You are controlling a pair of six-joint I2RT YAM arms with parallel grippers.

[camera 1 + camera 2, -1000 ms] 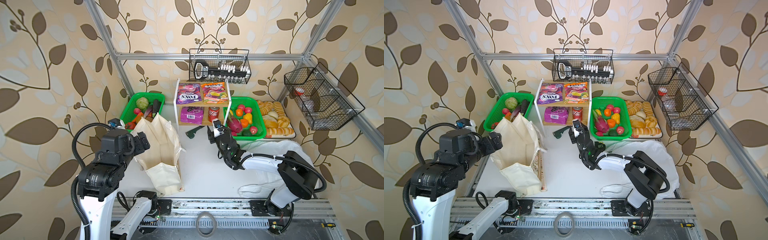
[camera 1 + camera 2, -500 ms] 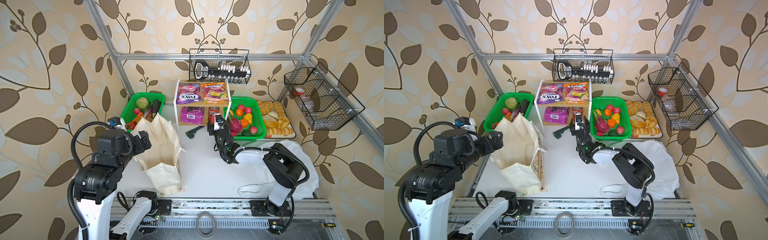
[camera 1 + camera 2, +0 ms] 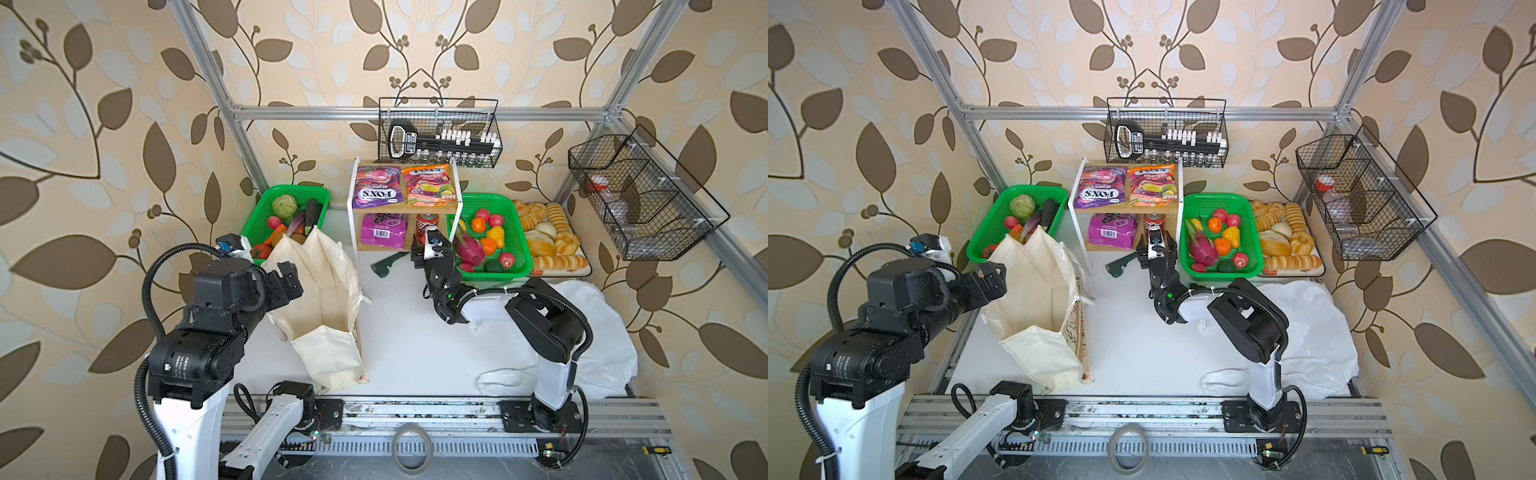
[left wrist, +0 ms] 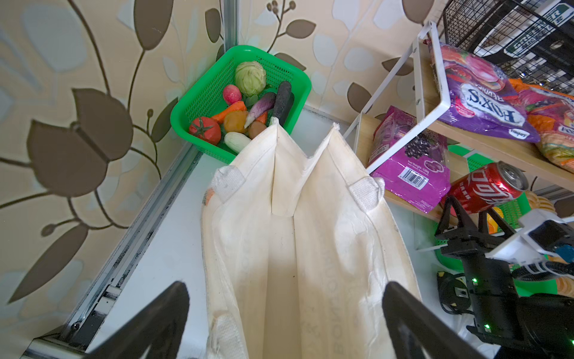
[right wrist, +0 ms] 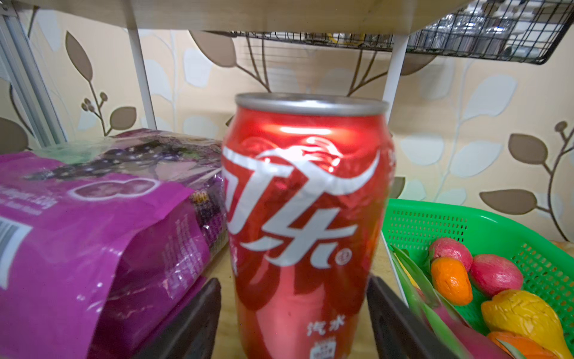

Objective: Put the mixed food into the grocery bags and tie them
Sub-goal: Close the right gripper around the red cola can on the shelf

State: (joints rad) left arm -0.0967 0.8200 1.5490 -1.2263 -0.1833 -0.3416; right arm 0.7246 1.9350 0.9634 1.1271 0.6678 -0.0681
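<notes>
Evidently a pick was in hand: the right tool (image 3: 1158, 243) stood wide astride the upright red soda can (image 5: 306, 202) on the lower shelf (image 5: 225, 326). Next it had to close, lift and carry to the cream tote (image 4: 310, 202), by whose rim the left tool (image 4: 285, 289) gaped wide.

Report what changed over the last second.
The right gripper moved forward to the shelf, and its open jaws now stand on either side of the red soda can, apparently not yet gripping it. Nothing was picked up or let go. The left gripper stays open at the rim of the cream canvas tote, which has not moved.
</notes>
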